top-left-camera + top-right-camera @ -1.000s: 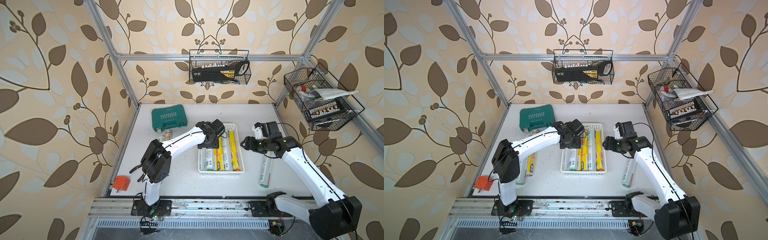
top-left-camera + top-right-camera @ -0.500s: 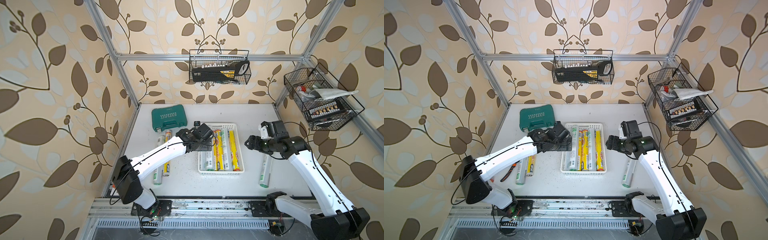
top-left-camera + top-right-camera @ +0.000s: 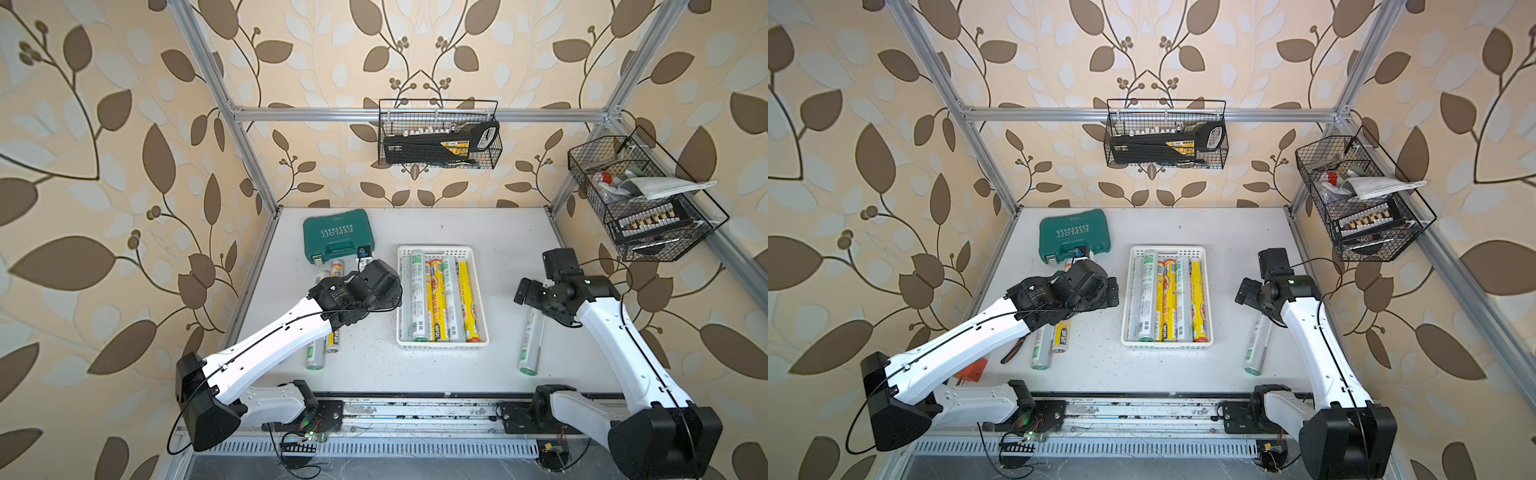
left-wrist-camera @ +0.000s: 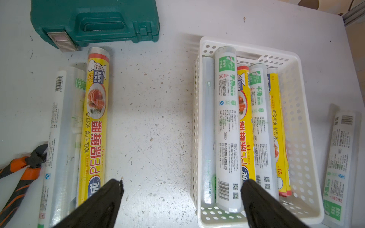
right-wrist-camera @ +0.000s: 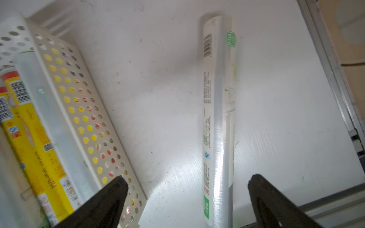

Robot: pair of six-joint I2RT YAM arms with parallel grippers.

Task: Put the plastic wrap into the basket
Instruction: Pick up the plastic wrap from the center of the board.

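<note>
basket (image 3: 435, 249): white, perforated, at the centre of the table (image 3: 415, 374) in both top views.
rolls in the basket (image 3: 440, 299): six, side by side along its length; three silver-and-green, three yellow-and-red.
silver-green roll (image 3: 314, 357): on the table left of the basket, partly under the left arm in a top view.
yellow roll (image 3: 333, 338): touching the silver-green roll, on its basket side.
lone roll (image 3: 530, 345): on the table right of the basket, roughly parallel to it and apart from its wall.
left gripper (image 4: 181, 185): fingers spread wide, nothing between them; over bare table between the yellow roll and the basket's left wall.
right gripper (image 5: 185, 181): fingers wide apart, empty; above the upper end of the lone roll.
teal case (image 3: 337, 237): closed, upper left of the table.
pliers (image 4: 19, 173): orange-handled, just beside the silver-green roll.
</note>
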